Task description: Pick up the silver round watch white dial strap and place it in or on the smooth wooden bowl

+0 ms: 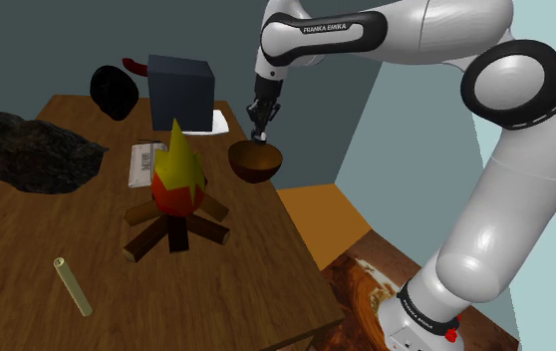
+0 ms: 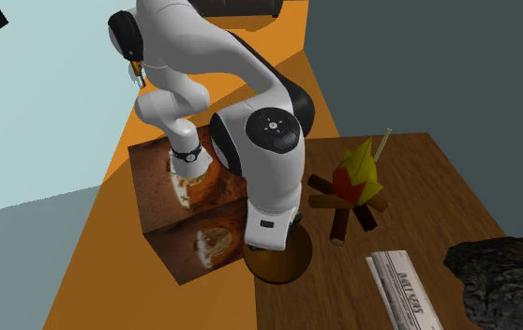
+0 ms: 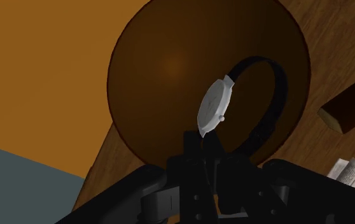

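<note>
Directly above the brown bowl point(image 1: 255, 163), gripper point(image 1: 258, 133), both jaws closed on the watch point(image 3: 214, 108) (silver case, 1 black strap)

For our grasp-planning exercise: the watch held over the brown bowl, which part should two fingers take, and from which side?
Take the watch by its black strap, close to the case, from above, as the gripper holds it. The strap is a thin band in an open loop, so fingers can pinch across it; the round case is wider.
</note>
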{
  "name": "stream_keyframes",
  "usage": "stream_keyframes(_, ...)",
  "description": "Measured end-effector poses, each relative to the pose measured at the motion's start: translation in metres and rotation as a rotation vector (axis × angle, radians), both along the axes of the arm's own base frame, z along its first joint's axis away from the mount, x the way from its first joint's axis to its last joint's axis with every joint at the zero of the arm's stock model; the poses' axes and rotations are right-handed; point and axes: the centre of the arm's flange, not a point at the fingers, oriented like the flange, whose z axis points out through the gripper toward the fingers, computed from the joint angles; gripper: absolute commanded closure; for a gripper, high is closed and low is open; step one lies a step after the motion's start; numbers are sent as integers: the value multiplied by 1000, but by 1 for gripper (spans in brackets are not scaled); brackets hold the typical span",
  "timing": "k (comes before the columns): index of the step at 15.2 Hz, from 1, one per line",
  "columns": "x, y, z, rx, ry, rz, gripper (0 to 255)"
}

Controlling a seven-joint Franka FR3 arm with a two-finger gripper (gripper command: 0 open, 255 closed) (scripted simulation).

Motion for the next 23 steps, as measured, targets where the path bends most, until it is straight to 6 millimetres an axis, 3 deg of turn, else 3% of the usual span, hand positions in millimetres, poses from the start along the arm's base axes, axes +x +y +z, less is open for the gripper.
stream_keyframes(7, 1, 0, -37, 0, 0, 0, 255)
stream_keyframes(13, 1, 0, -42, 0, 0, 0, 255)
stream_keyframes(14, 1, 0, -42, 0, 0, 0, 0)
stream_keyframes(20, 1, 0, -42, 0, 0, 0, 0)
stream_keyframes(23, 1, 0, -16, 0, -2, 0, 0)
